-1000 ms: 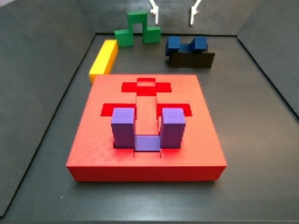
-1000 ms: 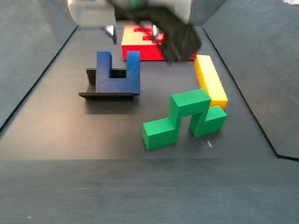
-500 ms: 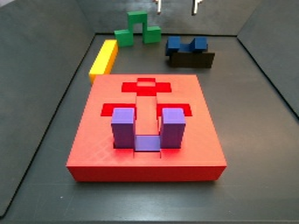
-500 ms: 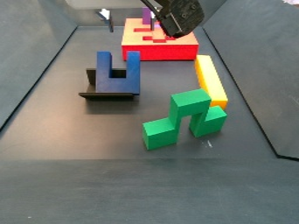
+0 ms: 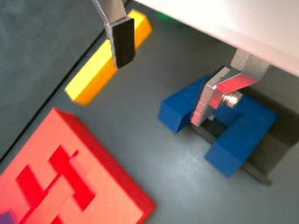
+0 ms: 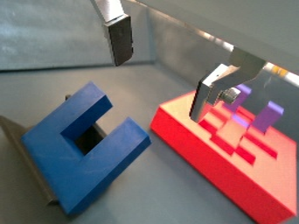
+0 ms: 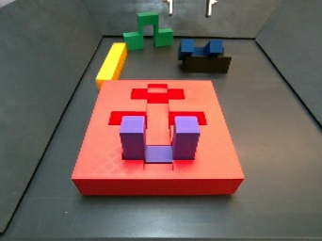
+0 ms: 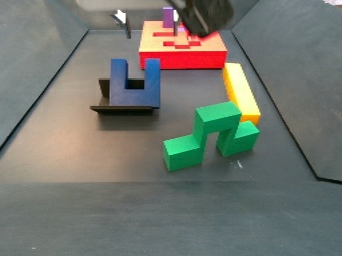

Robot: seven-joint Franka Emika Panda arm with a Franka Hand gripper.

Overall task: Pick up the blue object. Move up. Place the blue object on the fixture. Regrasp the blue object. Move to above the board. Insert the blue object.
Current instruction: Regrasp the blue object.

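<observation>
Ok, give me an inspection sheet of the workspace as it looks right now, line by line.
Surface: dark grey floor, bare between pieces.
Blue object: resting on the fixture, prongs up, not held.
Board: red, a purple U-shaped block seated in it, cross recess free.
Clutter: green block touching the yellow bar.
Gripper: open, empty, above the blue object; fingers clear of it.
Cables: nothing seen.
Surroundings: grey walls around the floor.
</observation>
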